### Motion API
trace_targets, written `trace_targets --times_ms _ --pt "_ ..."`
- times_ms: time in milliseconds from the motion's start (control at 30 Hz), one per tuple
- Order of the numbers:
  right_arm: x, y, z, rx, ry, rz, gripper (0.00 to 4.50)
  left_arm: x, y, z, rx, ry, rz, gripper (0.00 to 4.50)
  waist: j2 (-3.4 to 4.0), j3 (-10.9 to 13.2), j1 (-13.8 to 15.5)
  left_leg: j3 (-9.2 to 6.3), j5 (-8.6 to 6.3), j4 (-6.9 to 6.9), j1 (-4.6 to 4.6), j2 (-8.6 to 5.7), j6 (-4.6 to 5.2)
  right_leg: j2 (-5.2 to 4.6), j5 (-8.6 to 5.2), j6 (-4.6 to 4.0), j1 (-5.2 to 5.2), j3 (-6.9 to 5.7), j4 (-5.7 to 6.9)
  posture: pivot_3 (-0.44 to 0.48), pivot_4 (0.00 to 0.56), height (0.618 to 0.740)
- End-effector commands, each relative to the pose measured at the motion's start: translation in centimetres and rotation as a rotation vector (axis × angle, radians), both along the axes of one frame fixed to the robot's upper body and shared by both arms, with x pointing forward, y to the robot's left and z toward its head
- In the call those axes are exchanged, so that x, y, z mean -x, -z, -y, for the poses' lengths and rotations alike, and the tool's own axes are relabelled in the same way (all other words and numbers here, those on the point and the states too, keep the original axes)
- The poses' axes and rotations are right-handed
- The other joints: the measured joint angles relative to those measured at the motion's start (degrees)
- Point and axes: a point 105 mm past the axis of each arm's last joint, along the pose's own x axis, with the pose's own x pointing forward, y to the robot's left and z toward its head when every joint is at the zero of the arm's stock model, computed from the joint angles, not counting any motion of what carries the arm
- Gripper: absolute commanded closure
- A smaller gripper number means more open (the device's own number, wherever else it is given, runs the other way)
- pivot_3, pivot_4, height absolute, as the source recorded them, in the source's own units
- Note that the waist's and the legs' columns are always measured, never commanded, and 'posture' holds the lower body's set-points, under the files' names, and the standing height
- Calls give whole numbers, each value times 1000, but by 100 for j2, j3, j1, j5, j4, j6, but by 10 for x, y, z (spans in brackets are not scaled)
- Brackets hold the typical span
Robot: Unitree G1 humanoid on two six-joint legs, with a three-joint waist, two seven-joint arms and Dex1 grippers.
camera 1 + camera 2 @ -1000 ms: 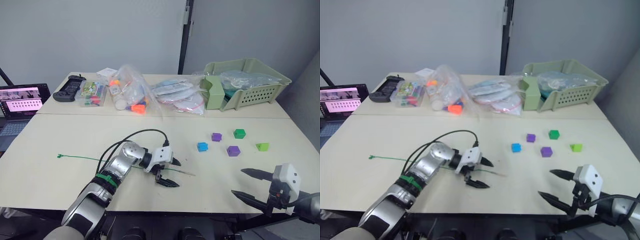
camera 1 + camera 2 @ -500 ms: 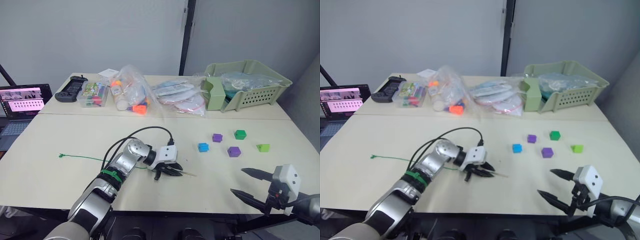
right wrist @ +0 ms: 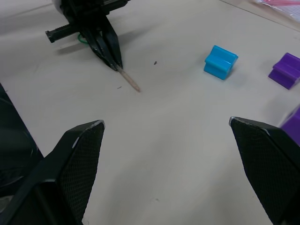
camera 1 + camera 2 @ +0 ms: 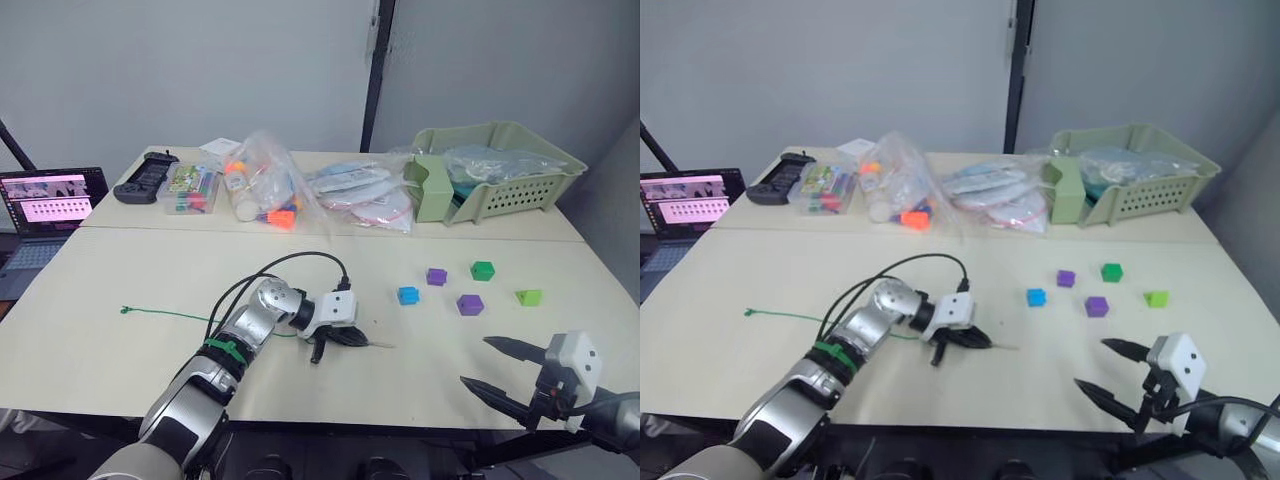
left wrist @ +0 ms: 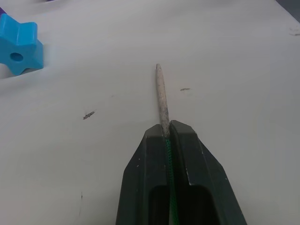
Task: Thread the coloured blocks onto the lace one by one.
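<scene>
The green lace (image 4: 175, 315) lies along the table, its tab end far to the left. My left gripper (image 4: 360, 339) is shut on the lace just behind its pale stiff tip (image 5: 162, 98), which sticks out past the fingers (image 5: 187, 159) and points right. To the right of it lie the blocks: a blue one (image 4: 407, 295), two purple ones (image 4: 436, 276) (image 4: 469, 304), a dark green cube (image 4: 482, 270) and a lime green wedge (image 4: 528, 297). My right gripper (image 4: 495, 366) hovers open near the table's front right edge, empty, with the blue block (image 3: 221, 62) ahead of it.
Along the back of the table stand a pale green basket (image 4: 493, 168), clear bags of toys (image 4: 265, 190), a small box of coloured items (image 4: 188, 187) and a black controller (image 4: 141, 177). A laptop (image 4: 42, 205) sits off the left side. A black cable (image 4: 290, 265) arches over my left wrist.
My left gripper has shut on the lace near its tip; a second ago its fingers stood wide open around it. The right gripper has not moved.
</scene>
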Motion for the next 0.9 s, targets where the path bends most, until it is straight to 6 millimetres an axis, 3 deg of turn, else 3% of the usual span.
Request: trace_targets --times_ms 33,167,300,533,667,900 --pt "0 -4 1 -30 79 42 0 3 -8 -27 -35 -12 -12 4478 1 0 -74 -1 0 -2 0 3 0 3 1 -2 -1 -1 1 0 150 740" --pt "-4 3 5 -61 236 59 0 10 -19 -51 -56 -29 -7 4478 6 -2 -110 -14 0 -23 10 17 0 6 0 -21 -8 4 8 0 150 740" --pt "-15 19 19 -43 519 81 0 23 -25 -74 -76 -72 -10 4478 9 -3 -74 -17 0 -23 8 19 0 -2 -1 -20 -11 5 6 0 150 740" --pt "-39 27 32 -55 809 143 0 38 -40 -82 -39 -126 -14 4478 16 -2 -47 -14 0 -22 -1 23 0 -8 0 -22 -21 7 6 0 150 740" --pt "-64 23 58 -26 948 156 0 45 -46 -83 -27 -141 -13 4478 16 -1 -81 -7 0 -22 0 24 0 -4 0 -23 -25 8 6 0 150 740" --pt "-89 19 87 -23 986 126 0 51 -44 -80 -16 -147 -25 4478 21 -2 -78 3 0 -27 -3 9 0 -1 -4 -29 -28 1 7 0 150 740"
